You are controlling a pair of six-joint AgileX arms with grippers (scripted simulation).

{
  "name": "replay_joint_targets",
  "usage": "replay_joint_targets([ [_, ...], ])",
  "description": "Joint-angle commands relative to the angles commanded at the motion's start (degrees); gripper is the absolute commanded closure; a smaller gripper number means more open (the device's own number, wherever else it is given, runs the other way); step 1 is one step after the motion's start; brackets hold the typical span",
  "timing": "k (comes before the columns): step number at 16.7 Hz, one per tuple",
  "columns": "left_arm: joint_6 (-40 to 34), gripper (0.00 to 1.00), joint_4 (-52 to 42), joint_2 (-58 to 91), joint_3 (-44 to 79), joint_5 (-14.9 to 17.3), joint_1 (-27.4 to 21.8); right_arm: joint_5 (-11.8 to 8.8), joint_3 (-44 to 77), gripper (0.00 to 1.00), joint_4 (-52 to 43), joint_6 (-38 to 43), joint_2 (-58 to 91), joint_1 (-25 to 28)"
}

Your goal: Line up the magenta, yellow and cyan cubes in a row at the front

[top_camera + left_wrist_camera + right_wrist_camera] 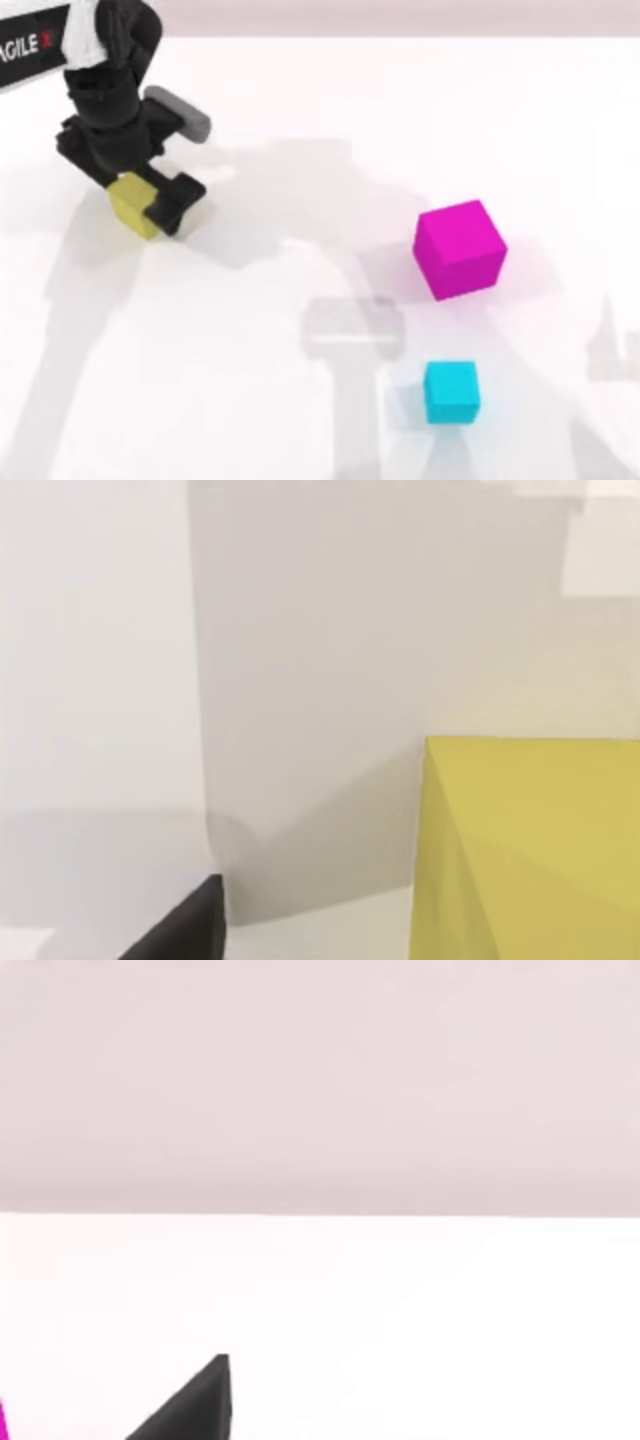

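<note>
The dull yellow cube (131, 204) sits on the table at the back left. My left gripper (140, 200) is lowered around it and stands open, one black finger (176, 203) at the cube's right side. In the left wrist view the yellow cube (530, 850) fills one side, and a bare gap separates it from a dark fingertip (190, 925). The large magenta cube (460, 248) rests at the right of the table. The small cyan cube (451, 391) lies in front of it. The top view does not show my right gripper (190, 1410).
The white table (300, 420) carries faint grey shadows of the arms. A sliver of magenta (2, 1422) shows at the edge of the right wrist view. The left arm's black body (110, 90) stands over the back left corner.
</note>
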Motion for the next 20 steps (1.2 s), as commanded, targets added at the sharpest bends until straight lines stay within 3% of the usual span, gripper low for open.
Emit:
replay_joint_targets([
  [2,0.00,0.00,0.00,0.00,0.00,0.00,0.00,0.00,0.00,0.00,0.00,0.00,0.00,0.00],
  [15,0.00,0.98,0.00,0.00,0.00,0.00,0.00,0.00,0.00,0.00,0.00,0.00,0.00,0.00],
  [20,0.00,1.00,0.00,0.00,0.00,0.00,0.00,0.00,0.00,0.00,0.00,0.00,0.00,0.00],
])
